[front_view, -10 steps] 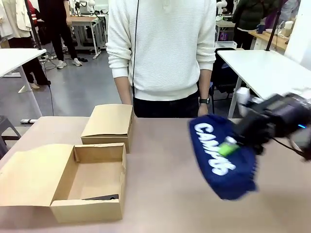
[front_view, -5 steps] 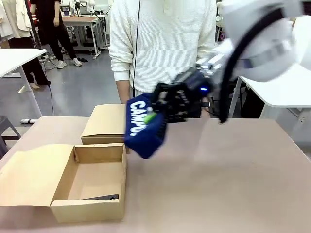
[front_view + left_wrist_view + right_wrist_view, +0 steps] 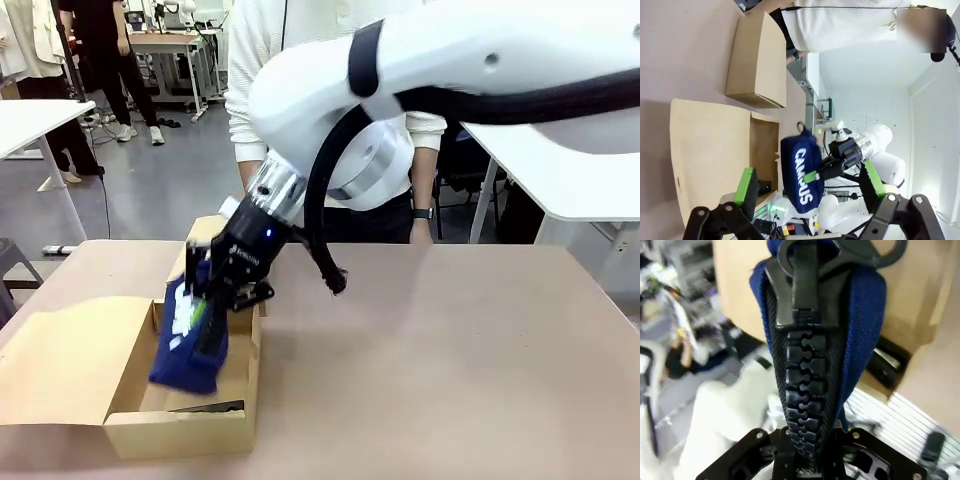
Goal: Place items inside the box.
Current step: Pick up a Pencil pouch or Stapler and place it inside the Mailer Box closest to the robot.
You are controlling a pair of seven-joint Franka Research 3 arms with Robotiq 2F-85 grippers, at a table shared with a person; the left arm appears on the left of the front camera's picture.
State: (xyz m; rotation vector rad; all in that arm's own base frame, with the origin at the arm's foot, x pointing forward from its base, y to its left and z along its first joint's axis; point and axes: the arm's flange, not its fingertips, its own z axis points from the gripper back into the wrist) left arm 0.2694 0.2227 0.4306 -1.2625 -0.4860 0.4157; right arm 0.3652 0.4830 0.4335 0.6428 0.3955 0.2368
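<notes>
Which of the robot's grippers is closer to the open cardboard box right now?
Right. The right gripper hangs just above the open box, shut on the navy pouch dangling over it. The left gripper is open and farther off, the box well beyond its fingertips.

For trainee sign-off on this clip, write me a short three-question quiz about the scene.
1. True or false: the right gripper is shut on the navy pouch.
2. The pouch hangs over: A) the open box, B) the closed box, C) the tabletop?
3. Is the left gripper open or shut?
Key: 1 true; 2 A; 3 open, holding nothing.
</notes>
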